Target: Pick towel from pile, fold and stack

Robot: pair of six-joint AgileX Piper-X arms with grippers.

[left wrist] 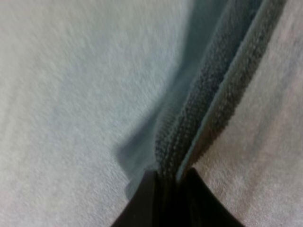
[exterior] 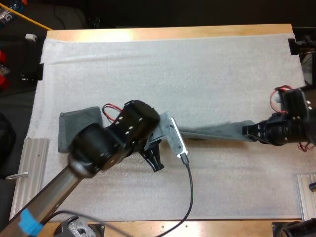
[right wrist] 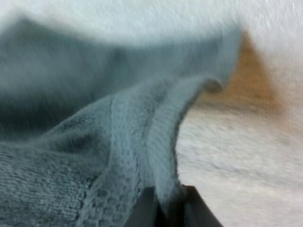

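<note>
Pinching the edge of the dark grey-green towel (left wrist: 208, 109), the left hand (left wrist: 168, 178) is clamped on the cloth in the left wrist view. Its two black fingers (left wrist: 147, 198) press the doubled hem from both sides. From there the towel runs away as a narrow band lifted off the white mat (left wrist: 71, 94), and its shadow lies on the mat beside it.

In the right wrist view the right hand (right wrist: 165, 201) is likewise clamped on the towel, with a fold of the woven border squeezed between its dark fingers. The cloth bunches up thick just beyond the grip. Past it lie the mat and a brownish patch of the towel's shadow (right wrist: 258, 90).

In the high view the towel stretches as a long strip between the two hands, across the middle of the mat. Its left end is at the left hand near the mat's centre, and its right end is at the right hand close to the mat's right edge. A folded towel (exterior: 74, 126) lies flat on the mat's left part, partly hidden beneath the left arm (exterior: 98, 148) and well apart from the stretched one. Ribbed metal plates (exterior: 33, 165) sit at the desk's left and right sides.
</note>
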